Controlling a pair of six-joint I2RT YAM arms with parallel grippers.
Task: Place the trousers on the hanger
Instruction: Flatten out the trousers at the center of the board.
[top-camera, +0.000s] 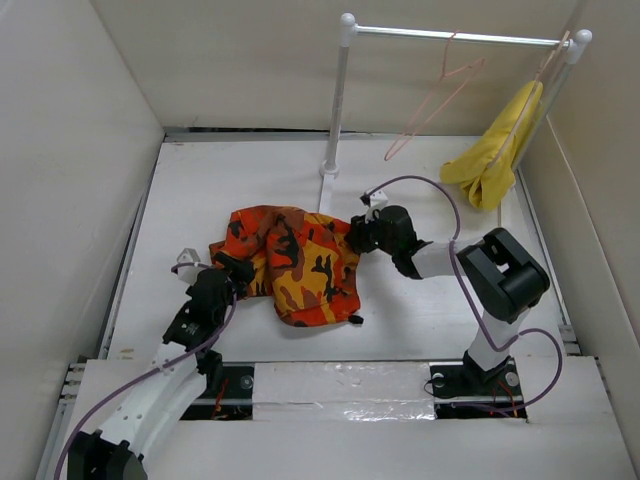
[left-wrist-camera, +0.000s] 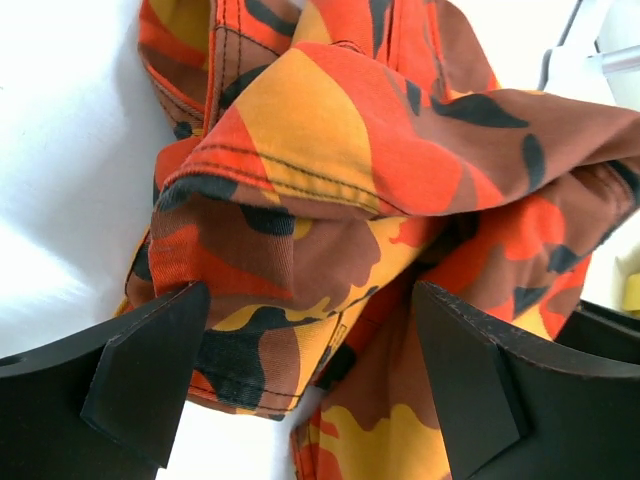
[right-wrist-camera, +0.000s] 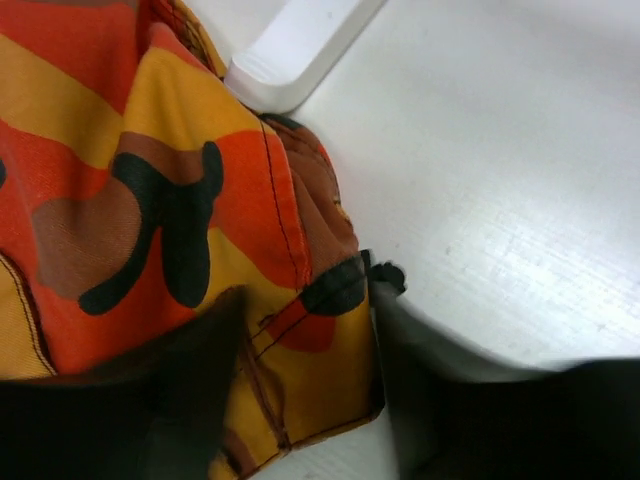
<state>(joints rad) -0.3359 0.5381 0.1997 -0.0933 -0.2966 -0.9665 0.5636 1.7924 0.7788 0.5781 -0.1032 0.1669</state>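
Trousers (top-camera: 290, 262) bunched mid-bench (top-camera: 420, 310). Left tool (left-wrist-camera: 310, 400) at their 9 o'clock edge, jaws wide open, cloth btwn them, not pinched. Right tool (right-wrist-camera: 300, 400) at 2 o'clock edge, hem btwn jaws; can't tell if clamped.

The camouflage trousers (top-camera: 290, 262) lie crumpled in a heap on the table (top-camera: 420, 310), the salmon-pink wire hanger (top-camera: 436, 107) hanging tilted from the rail (top-camera: 450, 36) behind.

trousers (top-camera: 290, 265) are lying bunched between the left gripper (top-camera: 238, 268) and right gripper (top-camera: 353, 235), with the hanger (top-camera: 445, 60) hanging well behind the right one
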